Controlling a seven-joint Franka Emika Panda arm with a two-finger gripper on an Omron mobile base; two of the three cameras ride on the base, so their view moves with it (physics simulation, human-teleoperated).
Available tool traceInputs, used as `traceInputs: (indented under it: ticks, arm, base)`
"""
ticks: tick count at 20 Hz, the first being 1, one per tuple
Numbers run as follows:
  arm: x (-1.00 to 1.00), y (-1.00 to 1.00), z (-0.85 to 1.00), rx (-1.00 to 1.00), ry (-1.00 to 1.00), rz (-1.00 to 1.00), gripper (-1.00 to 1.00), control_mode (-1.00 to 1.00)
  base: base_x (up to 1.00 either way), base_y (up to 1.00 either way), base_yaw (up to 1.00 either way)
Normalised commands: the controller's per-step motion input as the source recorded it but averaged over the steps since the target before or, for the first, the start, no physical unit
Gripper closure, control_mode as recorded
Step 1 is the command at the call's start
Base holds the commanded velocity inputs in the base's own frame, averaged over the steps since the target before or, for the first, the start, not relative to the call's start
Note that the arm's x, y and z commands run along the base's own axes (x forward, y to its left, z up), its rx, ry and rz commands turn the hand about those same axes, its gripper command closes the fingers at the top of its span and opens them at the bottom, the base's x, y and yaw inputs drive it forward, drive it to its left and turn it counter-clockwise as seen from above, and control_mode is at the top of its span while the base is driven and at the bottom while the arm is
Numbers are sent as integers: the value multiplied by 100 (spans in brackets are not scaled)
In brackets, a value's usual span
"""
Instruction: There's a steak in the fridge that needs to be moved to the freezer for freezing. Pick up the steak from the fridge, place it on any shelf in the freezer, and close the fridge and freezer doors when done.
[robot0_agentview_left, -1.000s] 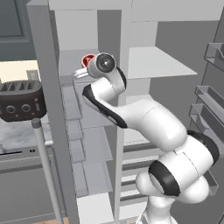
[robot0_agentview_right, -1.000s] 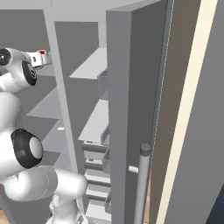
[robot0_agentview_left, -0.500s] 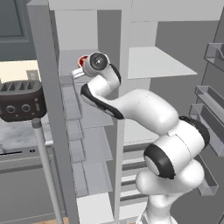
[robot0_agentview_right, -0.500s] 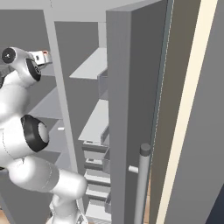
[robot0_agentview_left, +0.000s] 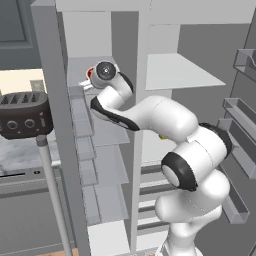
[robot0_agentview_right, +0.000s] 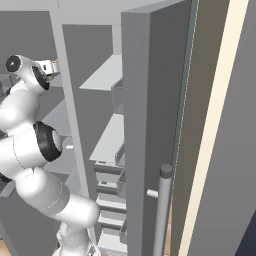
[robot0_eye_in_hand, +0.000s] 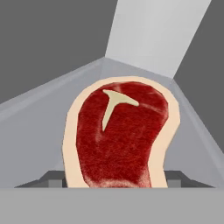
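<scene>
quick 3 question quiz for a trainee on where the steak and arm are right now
1. True or false: the tool is reaching into the freezer.
2. What does the hand view show between the fingertips? A) steak B) orange cube C) nothing
3. Fill in: on the counter left of the freezer stands a dark ____.

Key: 1 true; 2 A; 3 toaster.

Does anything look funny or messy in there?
Nothing looks spilled or broken. The steak sits in the gripper inside the freezer, and both doors hang wide open, which fits a job half done.
</scene>
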Motion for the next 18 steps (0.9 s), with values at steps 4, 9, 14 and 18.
traceInputs:
  ticks: [4,9,14,18]
  arm:
    - [23,0,-18,0,13,0,100,-100]
    - [7,0,-13,0,0,0,100,-100]
    - [0,0,-22,0,0,0,100,-100]
    - [31,5,-31,-1,0,0,-100,-100]
  base:
    - [0,0,0]
    - [0,0,0]
    - [0,0,0]
    - [0,0,0]
